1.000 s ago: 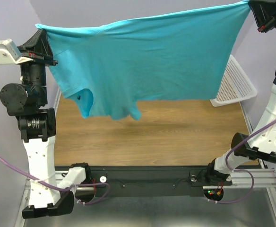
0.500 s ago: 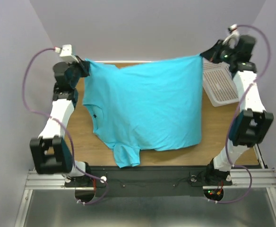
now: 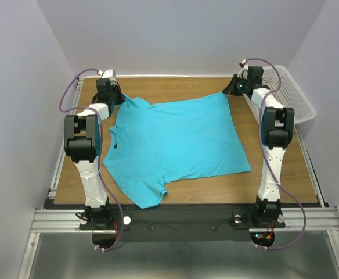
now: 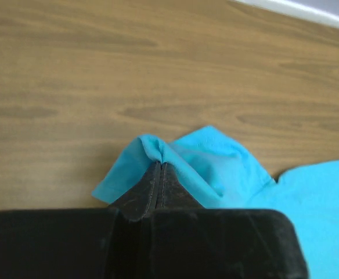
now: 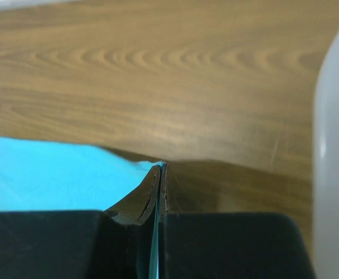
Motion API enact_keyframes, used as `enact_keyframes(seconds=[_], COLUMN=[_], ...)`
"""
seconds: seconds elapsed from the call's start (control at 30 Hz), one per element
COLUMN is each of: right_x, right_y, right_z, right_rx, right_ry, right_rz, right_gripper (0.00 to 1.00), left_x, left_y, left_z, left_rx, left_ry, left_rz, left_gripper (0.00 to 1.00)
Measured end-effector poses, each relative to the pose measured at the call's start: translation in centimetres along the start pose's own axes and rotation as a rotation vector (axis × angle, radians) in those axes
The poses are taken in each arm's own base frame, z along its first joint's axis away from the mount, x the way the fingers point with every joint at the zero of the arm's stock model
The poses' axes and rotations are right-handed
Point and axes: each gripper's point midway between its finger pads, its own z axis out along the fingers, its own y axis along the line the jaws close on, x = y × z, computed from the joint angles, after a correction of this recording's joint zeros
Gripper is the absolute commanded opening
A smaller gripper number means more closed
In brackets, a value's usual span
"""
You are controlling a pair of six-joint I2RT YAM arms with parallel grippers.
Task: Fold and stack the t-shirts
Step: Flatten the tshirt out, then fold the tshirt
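Note:
A turquoise t-shirt (image 3: 175, 136) lies spread flat on the wooden table, neck to the left and hem to the right. My left gripper (image 3: 118, 96) is low at the far left, shut on the sleeve end of the t-shirt (image 4: 181, 160), whose cloth bunches round the fingertips. My right gripper (image 3: 227, 91) is low at the far right, shut on the far hem corner of the t-shirt (image 5: 59, 174); a thin blue edge shows between its jaws. The other sleeve (image 3: 146, 196) lies near the front edge.
A white perforated basket (image 3: 294, 93) stands at the back right, just beyond the right arm, and its pale wall (image 5: 335, 151) fills the right of the right wrist view. Bare wood table (image 3: 285, 180) shows to the right of the shirt.
Both arms have swung the shirt from hanging high in the air down onto the table, where it now lies flat. Both grips have held.

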Motion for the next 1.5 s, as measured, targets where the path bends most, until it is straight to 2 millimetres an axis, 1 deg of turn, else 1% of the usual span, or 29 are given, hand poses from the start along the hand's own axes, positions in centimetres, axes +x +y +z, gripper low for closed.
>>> enact_keyframes(seconds=[0.03,0.13,0.23,0.27,0.4,0.53,0.7,0.77,0.87,0.93,1.03,1.1,1.17,1.23,1.3,1.37,1.5], right_x=[-1.0,-3.5,-5.4,-5.7,-5.7,-5.6,-4.2,-3.9,-3.9,-4.2,-5.0,-5.5,-5.9,-6.0,-6.0,-6.1,-6.2], right_y=[-0.1,0.5,0.8,0.8,0.6,0.5,0.4,0.4,0.9,1.3,1.9,2.2,2.5,2.6,2.6,2.5,2.2], right_z=[0.4,0.3,0.1,0.2,0.2,0.2,0.1,-0.1,-0.5,-1.0,-1.5,-1.7,-1.8,-1.8,-1.8,-1.9,-2.1], right_rx=[0.008,0.015,0.031,0.035,0.049,0.049,0.046,0.044,0.037,0.030,0.016,0.007,-0.003,-0.010,-0.013,-0.017,-0.025], right_ry=[-0.026,-0.083,-0.140,-0.150,-0.153,-0.152,-0.119,-0.112,-0.112,-0.118,-0.136,-0.152,-0.163,-0.168,-0.169,-0.169,-0.171], right_rz=[-0.015,-0.048,-0.077,-0.081,-0.082,-0.088,-0.083,-0.081,-0.084,-0.090,-0.110,-0.126,-0.141,-0.154,-0.164,-0.174,-0.184], right_gripper=[0.00,0.01,0.00,0.01,0.01,0.01,0.01,0.01,0.01,0.01,0.01,0.01,0.01,0.01,0.01,0.01,0.01], left_x=[-0.6,-2.0,-3.1,-3.5,-4.1,-3.8,-3.6,-3.2,-2.4,-2.4,-3.3,-4.7,-5.6,-6.2,-6.3,-5.9,-4.5], left_y=[0.2,0.5,0.8,0.9,0.9,0.9,0.7,0.7,0.7,0.4,-0.3,-0.9,-1.4,-1.6,-1.7,-1.6,-1.0], left_z=[1.0,2.5,3.2,3.4,3.4,3.3,3.3,2.8,1.5,0.4,-1.2,-2.3,-3.0,-3.5,-3.8,-3.9,-3.9], left_rx=[-0.009,-0.034,-0.057,-0.065,-0.074,-0.073,-0.051,-0.044,-0.038,-0.029,-0.011,0.006,0.019,0.025,0.027,0.025,0.010], left_ry=[-0.007,-0.012,-0.019,-0.021,-0.024,-0.010,-0.005,-0.001,0.004,-0.008,-0.045,-0.090,-0.118,-0.136,-0.145,-0.140,-0.103], left_rz=[0.002,0.005,0.007,0.009,0.013,0.025,0.056,0.075,0.096,0.111,0.133,0.153,0.168,0.181,0.191,0.195,0.212], left_gripper=[0.00,0.00,0.00,0.00,0.00,0.00,0.00,0.00,0.00,0.00,0.00,0.00,0.00,0.00,0.00,0.00,0.00])
